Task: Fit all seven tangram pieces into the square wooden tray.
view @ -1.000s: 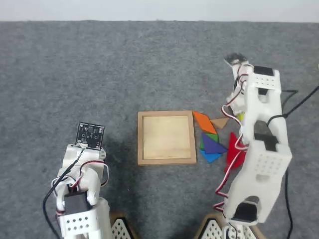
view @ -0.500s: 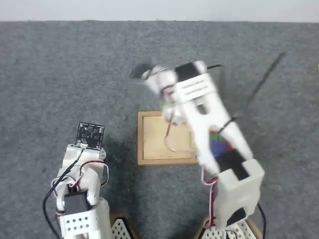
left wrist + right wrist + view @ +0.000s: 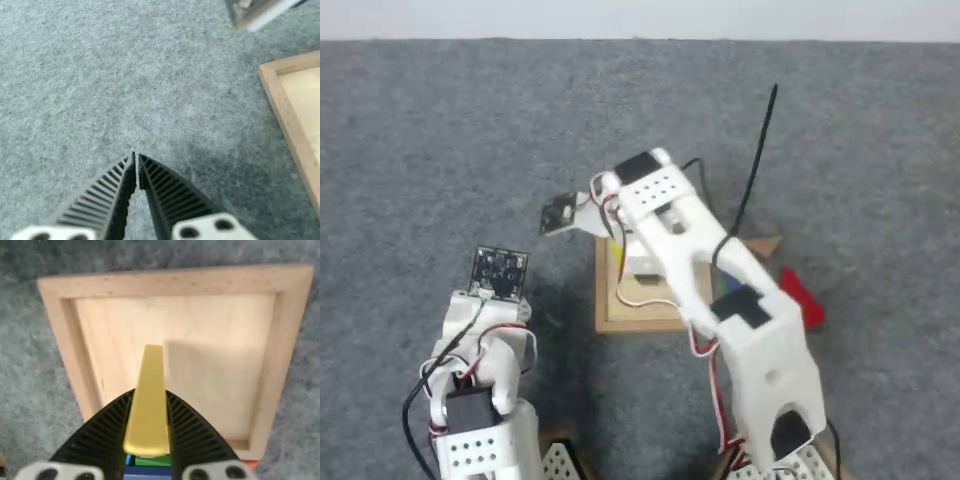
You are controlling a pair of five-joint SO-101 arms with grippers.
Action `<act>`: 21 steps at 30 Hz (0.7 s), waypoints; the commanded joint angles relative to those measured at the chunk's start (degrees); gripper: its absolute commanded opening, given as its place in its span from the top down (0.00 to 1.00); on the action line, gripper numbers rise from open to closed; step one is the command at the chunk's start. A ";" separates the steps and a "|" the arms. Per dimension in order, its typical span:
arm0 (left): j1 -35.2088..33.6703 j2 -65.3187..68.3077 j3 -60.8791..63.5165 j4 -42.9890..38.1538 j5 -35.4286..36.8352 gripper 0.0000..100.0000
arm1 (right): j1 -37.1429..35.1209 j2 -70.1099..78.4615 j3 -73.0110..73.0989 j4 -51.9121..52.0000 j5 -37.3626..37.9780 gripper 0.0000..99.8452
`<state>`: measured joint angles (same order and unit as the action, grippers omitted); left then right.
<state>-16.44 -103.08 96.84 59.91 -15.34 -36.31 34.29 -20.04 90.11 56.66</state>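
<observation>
1. Yellow piece (image 3: 150, 370): clamped edge-on between the jaws of the right gripper (image 3: 148, 397). It is held above the tray floor and has not yet been laid down.
2. Tray (image 3: 165, 282): square and wooden, at the middle of the table. The floor seen past the gripper is bare, so all seven pieces are judged still to be fitted.
3. Change: a second ago the right arm (image 3: 720, 290) stood at the right, over the loose pieces. It has since been swung left and is now stretched across the tray, with the yellow piece carried along. The pick-up is judged done, and placing is the step in hand.
4. Loose pieces: a red piece (image 3: 802, 300) and a tan triangle (image 3: 763, 245) lie just right of the tray. Others are partly hidden under the arm.
5. Left gripper (image 3: 136, 162): the jaws are closed to a sliver and nothing is held. It is parked near and left of the tray and has not moved over the second.
6. Surface: grey carpet (image 3: 440, 130) is spread under everything. A black cable (image 3: 760, 150) rises from the right arm.
7. Room: a pale wall (image 3: 640, 18) is seen as a strip along the far edge.
</observation>
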 commanded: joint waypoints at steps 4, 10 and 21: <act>-0.44 -0.70 -0.40 0.35 -0.79 0.99 | -1.27 1.54 -4.48 1.01 6.07 0.99; -0.44 -0.70 -0.40 0.35 -0.79 0.99 | 0.22 1.71 -7.47 2.24 9.76 0.99; -0.44 -0.70 -0.40 0.35 -0.79 0.99 | 3.30 1.80 -11.69 2.51 8.26 0.69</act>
<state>-16.44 -103.08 96.84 59.91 -15.34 -33.58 37.01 -28.84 92.13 65.63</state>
